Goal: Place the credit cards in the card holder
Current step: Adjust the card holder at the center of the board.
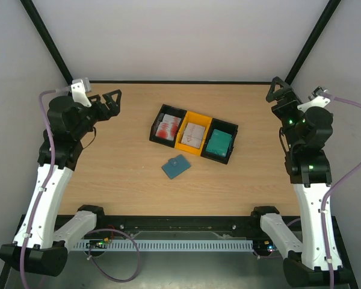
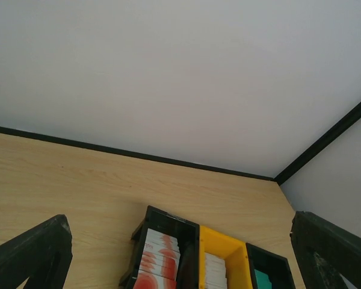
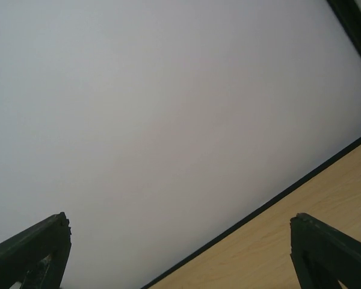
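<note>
The blue-teal card holder (image 1: 176, 166) lies flat on the table in front of the bins. Red-and-white credit cards (image 1: 168, 128) fill the left black bin, whitish-grey cards (image 1: 194, 135) the yellow bin, green-teal cards (image 1: 218, 144) the right black bin. The red-and-white cards (image 2: 158, 262) also show in the left wrist view. My left gripper (image 1: 110, 101) is open and empty, raised at the far left. My right gripper (image 1: 280, 91) is open and empty, raised at the far right, facing the wall. The holder is out of both wrist views.
The row of three bins (image 1: 194, 133) stands mid-table, slanting down to the right. White walls and black frame posts (image 1: 45, 36) enclose the table. A black strip (image 2: 126, 153) edges the table's back.
</note>
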Controlling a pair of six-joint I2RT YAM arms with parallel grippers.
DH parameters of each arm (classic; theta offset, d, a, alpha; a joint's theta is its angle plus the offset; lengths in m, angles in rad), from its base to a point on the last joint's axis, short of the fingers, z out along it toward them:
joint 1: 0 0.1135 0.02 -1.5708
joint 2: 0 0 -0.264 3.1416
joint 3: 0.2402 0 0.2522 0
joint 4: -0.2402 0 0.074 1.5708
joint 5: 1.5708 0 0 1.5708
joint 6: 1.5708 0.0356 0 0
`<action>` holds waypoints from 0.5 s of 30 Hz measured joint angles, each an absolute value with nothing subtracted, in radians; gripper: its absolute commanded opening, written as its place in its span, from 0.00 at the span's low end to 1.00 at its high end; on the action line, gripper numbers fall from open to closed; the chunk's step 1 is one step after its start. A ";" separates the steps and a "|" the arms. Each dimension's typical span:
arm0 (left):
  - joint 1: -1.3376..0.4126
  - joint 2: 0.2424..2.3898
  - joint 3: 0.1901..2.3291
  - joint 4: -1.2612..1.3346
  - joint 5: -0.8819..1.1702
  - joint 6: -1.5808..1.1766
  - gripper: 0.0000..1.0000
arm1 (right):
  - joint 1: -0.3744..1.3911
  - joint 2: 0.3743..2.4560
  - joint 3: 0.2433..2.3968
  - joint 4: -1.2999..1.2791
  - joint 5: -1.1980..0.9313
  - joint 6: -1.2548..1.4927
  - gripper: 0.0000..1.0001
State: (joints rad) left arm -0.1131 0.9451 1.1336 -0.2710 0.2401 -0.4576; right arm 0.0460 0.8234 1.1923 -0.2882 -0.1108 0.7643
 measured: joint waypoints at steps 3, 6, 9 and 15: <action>-0.113 0.945 1.133 -0.273 0.243 -0.467 1.00 | 0.046 0.839 1.193 -0.290 -0.160 0.763 0.98; -0.113 0.945 1.131 -0.274 0.243 -0.475 1.00 | 0.046 0.865 1.201 -0.300 -0.229 0.761 0.99; -0.113 0.939 1.124 -0.274 0.233 -0.480 1.00 | 0.046 0.883 1.203 -0.307 -0.311 0.754 0.99; -0.113 0.834 0.979 -0.195 0.258 -0.532 1.00 | 0.049 0.849 1.102 -0.278 -0.552 0.767 0.96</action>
State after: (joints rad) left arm -0.1131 0.8337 0.9794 -0.1951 0.2584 -0.5316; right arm 0.0486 0.8490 1.1015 -0.2779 -0.5518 0.7666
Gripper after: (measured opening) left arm 0.999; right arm 0.976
